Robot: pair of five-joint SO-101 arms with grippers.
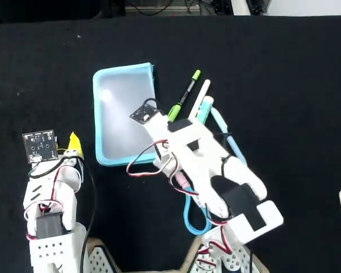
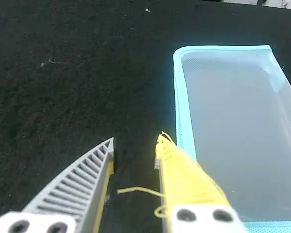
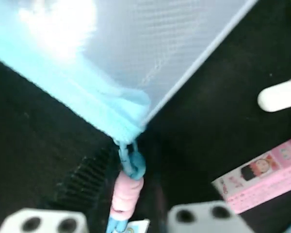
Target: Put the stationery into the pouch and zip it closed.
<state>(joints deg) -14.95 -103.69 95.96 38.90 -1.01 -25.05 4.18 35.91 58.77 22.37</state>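
Pale blue pouch flat on the black desk, green pen and white pen loose just beside one long edge. Left pincer low over the desk beside the opposite edge, moderately parted, holding nothing. Right pincer at the pouch corner, by zip pull and pink bead; cannot tell its grip.
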